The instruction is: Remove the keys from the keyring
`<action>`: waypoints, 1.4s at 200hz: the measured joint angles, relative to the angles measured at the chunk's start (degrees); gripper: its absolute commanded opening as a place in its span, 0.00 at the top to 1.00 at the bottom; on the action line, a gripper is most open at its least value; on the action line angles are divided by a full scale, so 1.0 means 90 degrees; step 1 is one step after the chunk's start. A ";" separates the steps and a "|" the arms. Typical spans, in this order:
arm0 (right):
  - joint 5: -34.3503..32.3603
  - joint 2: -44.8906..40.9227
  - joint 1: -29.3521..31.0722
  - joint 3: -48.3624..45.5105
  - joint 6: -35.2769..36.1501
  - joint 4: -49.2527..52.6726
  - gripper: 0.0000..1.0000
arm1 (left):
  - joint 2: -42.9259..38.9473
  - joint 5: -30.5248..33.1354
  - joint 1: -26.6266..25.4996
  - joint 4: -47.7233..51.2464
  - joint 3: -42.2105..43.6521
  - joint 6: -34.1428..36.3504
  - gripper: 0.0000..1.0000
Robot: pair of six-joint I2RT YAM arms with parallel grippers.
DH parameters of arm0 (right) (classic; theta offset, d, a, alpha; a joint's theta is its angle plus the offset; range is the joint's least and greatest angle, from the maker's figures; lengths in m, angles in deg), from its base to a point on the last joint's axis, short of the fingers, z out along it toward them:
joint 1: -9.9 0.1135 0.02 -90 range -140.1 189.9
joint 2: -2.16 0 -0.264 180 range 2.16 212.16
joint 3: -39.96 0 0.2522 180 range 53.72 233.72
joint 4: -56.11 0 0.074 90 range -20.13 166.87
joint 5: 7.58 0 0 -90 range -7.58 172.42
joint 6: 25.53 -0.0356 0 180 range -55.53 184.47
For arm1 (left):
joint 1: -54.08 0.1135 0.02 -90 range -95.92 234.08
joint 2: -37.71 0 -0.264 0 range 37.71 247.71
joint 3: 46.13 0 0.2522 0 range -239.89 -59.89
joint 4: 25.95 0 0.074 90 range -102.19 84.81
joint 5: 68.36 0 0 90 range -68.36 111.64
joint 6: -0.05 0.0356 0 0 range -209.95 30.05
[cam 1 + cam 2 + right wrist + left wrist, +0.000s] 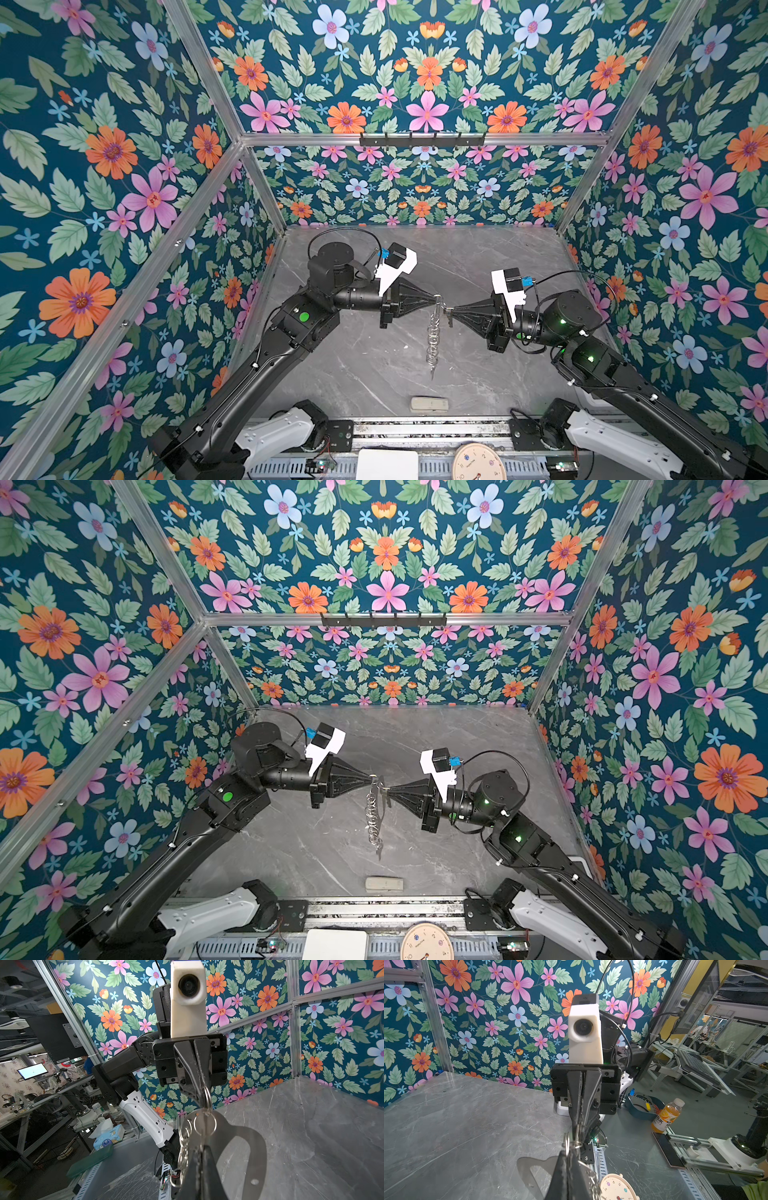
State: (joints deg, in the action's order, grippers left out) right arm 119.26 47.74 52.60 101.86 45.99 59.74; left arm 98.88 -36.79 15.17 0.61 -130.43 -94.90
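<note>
I see a tight cluster above the table (374, 374).
Keyring (433, 338) between left gripper (437, 296) and right gripper (450, 311); block (429, 404) before them, well apart.

A pale beige block (429, 404) lies flat near the front edge of the grey marbled worktop (478, 245). Beyond that edge sits a cream clock (478, 462). An orange juice bottle (667, 1115) stands beside a dark blue bowl (637, 1112).

Dark teal walls (428, 83) in a print of pink, orange and pale blue flowers with green leaves; grey tabletop (498, 257) veined in white. Black arms (232, 386), white camera housings (399, 266), silver keyring (434, 340) with grey loop (255, 1147). Small block (429, 404) seemingly pale beige, clock face (478, 463) cream with coloured dots.
</note>
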 measured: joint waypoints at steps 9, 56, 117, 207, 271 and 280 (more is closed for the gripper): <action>-0.0017 -0.0017 0.0000 0.0000 0.0000 -0.0002 1.00 | 0.0000 0.0019 -0.0002 0.0029 0.0000 0.0022 1.00; -0.0148 -0.0107 0.0000 -0.0015 0.0000 -0.0002 1.00 | 0.0015 0.0100 -0.0005 0.0109 0.0000 0.0044 1.00; -0.0296 -0.0165 0.0000 -0.0015 0.0002 0.0000 1.00 | 0.0024 0.0151 -0.0010 0.0114 0.0000 0.0053 1.00; -0.0469 -0.0194 0.0000 0.0080 0.0005 0.0058 1.00 | 0.0061 0.0189 -0.0012 0.0138 0.0000 0.0104 1.00; -0.0488 -0.0061 0.0000 0.0328 0.0049 0.0253 1.00 | 0.0141 0.0148 -0.0015 0.0219 0.0000 0.0211 1.00; -0.0486 -0.0036 0.0000 0.0379 0.0073 0.0330 1.00 | 0.0148 0.0136 -0.0015 0.0243 0.0000 0.0211 1.00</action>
State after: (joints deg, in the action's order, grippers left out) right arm 114.89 47.41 52.60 105.27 46.64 62.71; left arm 100.21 -35.57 15.04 2.80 -130.43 -93.00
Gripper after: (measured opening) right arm 0.052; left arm 0.050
